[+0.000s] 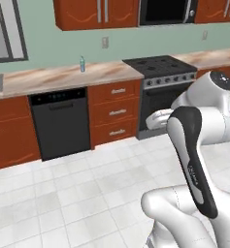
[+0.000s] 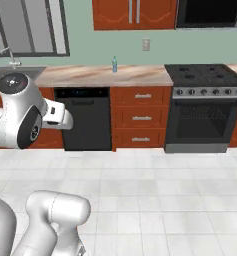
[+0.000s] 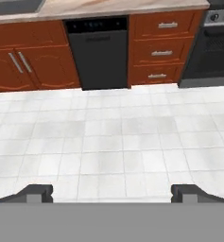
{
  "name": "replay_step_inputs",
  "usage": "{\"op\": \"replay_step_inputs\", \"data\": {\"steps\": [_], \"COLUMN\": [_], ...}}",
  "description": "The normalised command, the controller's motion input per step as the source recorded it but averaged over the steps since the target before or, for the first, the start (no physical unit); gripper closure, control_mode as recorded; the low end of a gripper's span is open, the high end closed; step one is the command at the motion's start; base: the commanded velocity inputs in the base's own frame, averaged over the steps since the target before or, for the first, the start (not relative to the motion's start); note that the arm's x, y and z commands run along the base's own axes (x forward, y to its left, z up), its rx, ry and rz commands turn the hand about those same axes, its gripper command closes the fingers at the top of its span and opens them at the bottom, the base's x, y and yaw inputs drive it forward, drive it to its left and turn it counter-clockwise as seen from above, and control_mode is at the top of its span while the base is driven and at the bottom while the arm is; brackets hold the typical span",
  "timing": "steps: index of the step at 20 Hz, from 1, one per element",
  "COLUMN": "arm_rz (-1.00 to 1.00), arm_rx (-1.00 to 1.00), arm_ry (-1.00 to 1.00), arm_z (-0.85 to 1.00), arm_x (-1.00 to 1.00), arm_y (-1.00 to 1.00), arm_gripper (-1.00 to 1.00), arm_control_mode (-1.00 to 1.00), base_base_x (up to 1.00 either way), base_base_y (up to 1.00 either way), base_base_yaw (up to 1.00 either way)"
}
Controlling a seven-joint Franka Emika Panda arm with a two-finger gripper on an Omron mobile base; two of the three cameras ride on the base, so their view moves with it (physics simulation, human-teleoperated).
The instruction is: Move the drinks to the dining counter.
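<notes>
A small blue plastic bottle (image 1: 82,63) (image 2: 114,64), one of the drinks, stands upright on the marble worktop (image 1: 58,76) against the far wall, above the gap between dishwasher and drawers. The dining counter is out of view. My gripper (image 3: 112,194) hangs well short of the worktop, over the white tiled floor, and points down at the tiles. Its two dark fingertips (image 3: 36,191) stand wide apart with nothing between them, so it is open. My white arm (image 1: 194,145) rises folded in front of the base.
A black dishwasher (image 2: 87,119) sits under the worktop, with wood drawers (image 2: 141,118) to its right and a stove with oven (image 2: 205,112) beyond. A sink (image 2: 12,70) lies at the left. White tiled floor (image 2: 155,200) stretches between me and the cabinets.
</notes>
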Motion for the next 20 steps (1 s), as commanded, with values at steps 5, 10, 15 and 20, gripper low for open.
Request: {"op": "replay_step_inputs", "data": {"steps": [5,10,15,20], "arm_rz": [0.00,0.00,0.00,0.00], "arm_rx": [0.00,0.00,0.00,0.00], "arm_ry": [0.00,0.00,0.00,0.00], "arm_z": [0.00,0.00,0.00,0.00], "arm_x": [0.00,0.00,0.00,0.00], "arm_y": [0.00,0.00,0.00,0.00], "arm_gripper": [-1.00,-1.00,-1.00,-1.00], "arm_control_mode": [1.00,1.00,1.00,1.00], "base_base_x": [0.81,1.00,1.00,1.00], "base_base_y": [-0.86,-0.02,0.48,0.06], "base_base_yaw": [0.19,-0.01,-0.05,0.00]}}
